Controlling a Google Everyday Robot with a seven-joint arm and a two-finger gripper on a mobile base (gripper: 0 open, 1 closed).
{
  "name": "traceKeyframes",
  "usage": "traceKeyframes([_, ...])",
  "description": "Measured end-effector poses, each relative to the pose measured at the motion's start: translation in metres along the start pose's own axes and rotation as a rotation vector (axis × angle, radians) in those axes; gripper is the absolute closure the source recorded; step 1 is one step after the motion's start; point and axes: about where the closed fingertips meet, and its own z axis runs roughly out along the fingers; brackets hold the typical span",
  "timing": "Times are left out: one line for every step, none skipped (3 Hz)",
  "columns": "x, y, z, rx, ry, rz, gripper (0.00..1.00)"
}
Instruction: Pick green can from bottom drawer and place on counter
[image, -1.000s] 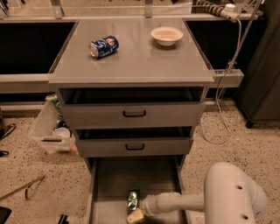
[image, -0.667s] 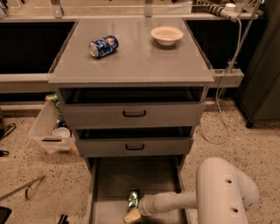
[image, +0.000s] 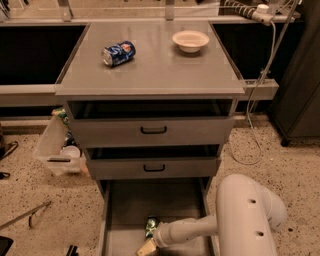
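End effector (image: 147, 246), lower centre of frame, is at the small shiny green can (image: 151, 225) in the grey metal bottom drawer (image: 125, 210); it is not gripping yet; whether it is open or closed cannot be told. Risk: can striking the grey middle drawer (image: 153, 167) on lift.

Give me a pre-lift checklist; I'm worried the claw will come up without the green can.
1. Bottom drawer pulled out: ok.
2. Green can inside it, near the front: ok.
3. Claw down in the drawer, right at the can: ok.
4. Claw's hold on the can: none yet; claw open or closed: cannot tell.
5. Landing spot on counter: ok, bare area in front of blue can and white bowl.
6. Upper drawers part open; can seems forward of them: probably ok.
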Motion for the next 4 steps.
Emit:
traceKeyframes([-0.006, -0.005, -0.001, 0.024, -0.005, 0.026, 0.00])
traceKeyframes([-0.018, -0.011, -0.009, 0.077, -0.005, 0.119, 0.00])
traceKeyframes([-0.020, -0.012, -0.008, 0.093, -0.013, 0.178, 0.00])
traceKeyframes([-0.020, -0.012, -0.008, 0.093, -0.013, 0.178, 0.00])
